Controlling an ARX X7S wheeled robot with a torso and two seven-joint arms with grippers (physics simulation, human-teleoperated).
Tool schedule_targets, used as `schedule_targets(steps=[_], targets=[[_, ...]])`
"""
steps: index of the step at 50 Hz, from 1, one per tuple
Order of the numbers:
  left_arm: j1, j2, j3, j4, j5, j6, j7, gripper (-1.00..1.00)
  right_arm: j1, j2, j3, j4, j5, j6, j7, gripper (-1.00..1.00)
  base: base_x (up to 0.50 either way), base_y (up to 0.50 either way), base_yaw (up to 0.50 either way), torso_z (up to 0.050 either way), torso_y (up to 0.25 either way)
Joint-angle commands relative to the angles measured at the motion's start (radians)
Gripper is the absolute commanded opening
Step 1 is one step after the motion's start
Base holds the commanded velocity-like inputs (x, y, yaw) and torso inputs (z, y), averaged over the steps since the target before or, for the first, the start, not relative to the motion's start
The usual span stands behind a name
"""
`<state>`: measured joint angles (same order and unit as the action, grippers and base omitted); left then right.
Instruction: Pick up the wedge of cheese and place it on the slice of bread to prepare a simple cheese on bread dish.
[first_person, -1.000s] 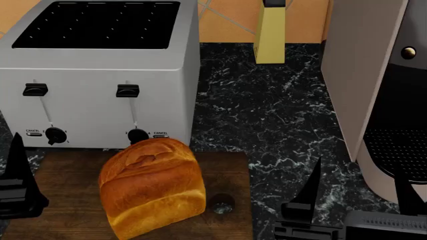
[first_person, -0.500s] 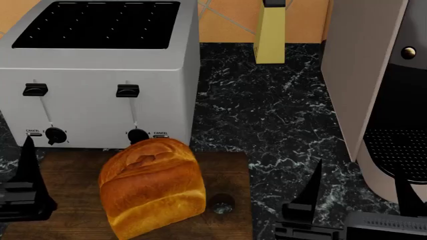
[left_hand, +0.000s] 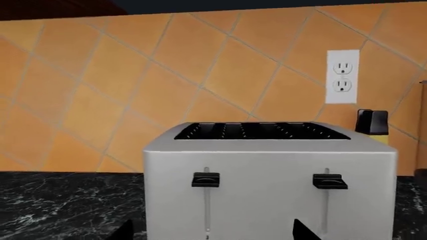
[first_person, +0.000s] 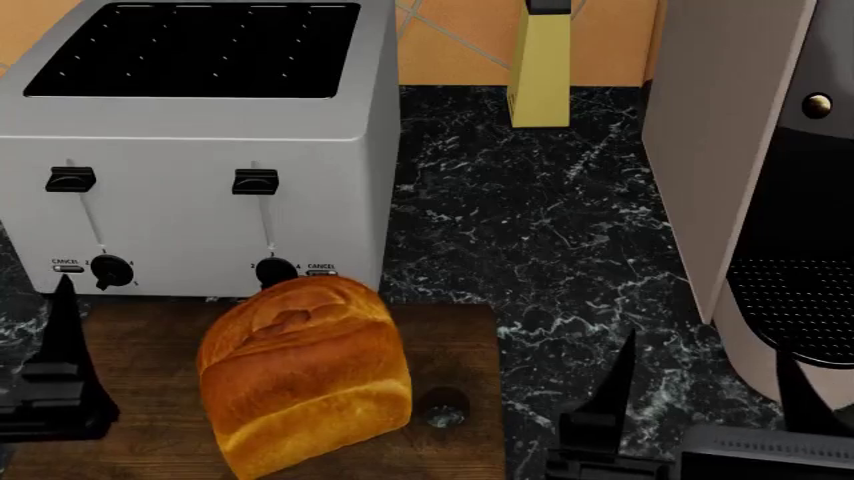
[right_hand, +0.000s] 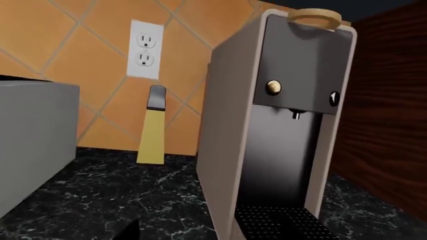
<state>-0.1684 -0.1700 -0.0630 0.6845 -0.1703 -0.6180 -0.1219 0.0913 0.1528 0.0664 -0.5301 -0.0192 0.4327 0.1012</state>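
Black marble counter (first_person: 561, 230), orange-tiled wall (left_hand: 100, 90).

A golden-orange slice of bread (first_person: 304, 375) with a browned crust is sitting on a dark brown wooden board (first_person: 147, 400), the silver toaster (first_person: 200, 150) at twelve o'clock, on a black white-veined marble counter (first_person: 534, 230), orange diamond tiles (left_hand: 167, 75) showing behind.

Toaster (first_person: 200, 140) behind wooden board (first_person: 461, 340); coffee machine (first_person: 761, 170), possibly.
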Motion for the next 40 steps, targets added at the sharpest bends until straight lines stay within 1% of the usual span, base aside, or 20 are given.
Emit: schedule_targets(steps=[1,7,11,24,29,33,36,40], targets=[[-0.026,0.046,-0.042,0.046,0.084,-0.111,0.038,1.00,0.008,-0.055,0.038,-0.059,-0.062,0.050,-0.075,1.00,0.00,0.00,0.00,0.000,0.000],[-0.032,0.034,-0.058,0.074,0.082,-0.177,0.021,1.00,0.004,-0.046,0.032,-0.051,-0.054,0.046,-0.068,1.00,0.00,0.00,0.00,0.000,0.000],[-0.043,0.023,-0.083,0.122,0.075,-0.256,0.011,1.00,0.004,-0.042,0.027,-0.055,-0.054,0.058,-0.062,1.00,0.00,0.00,0.00,0.000,0.000],[-0.042,-0.044,-0.119,0.236,0.091,-0.465,-0.009,1.00,0.002,-0.029,0.021,-0.051,-0.038,0.063,-0.048,1.00,0.00,0.00,0.00,0.000,0.000],[-0.043,-0.056,-0.146,0.258,0.095,-0.503,-0.017,1.00,0.002,-0.025,0.020,-0.050,-0.035,0.069,-0.041,1.00,0.00,0.00,0.00,0.000,0.000],[-0.048,-0.070,-0.163,0.275,0.094,-0.553,-0.015,1.00,0.010,-0.021,0.012,-0.069,-0.038,0.108,-0.037,1.00,0.00,0.00,0.00,0.000,0.000],[-0.053,-0.053,-0.196,0.283,0.079,-0.603,-0.007,1.00,0.010,-0.018,0.009,-0.066,-0.038,0.115,-0.033,1.00,0.00,0.00,0.00,0.000,0.000],[-0.049,-0.051,-0.219,0.307,0.083,-0.675,-0.019,1.00,0.007,-0.014,0.007,-0.061,-0.035,0.112,-0.030,1.00,0.00,0.00,0.00,0.000,0.000]])
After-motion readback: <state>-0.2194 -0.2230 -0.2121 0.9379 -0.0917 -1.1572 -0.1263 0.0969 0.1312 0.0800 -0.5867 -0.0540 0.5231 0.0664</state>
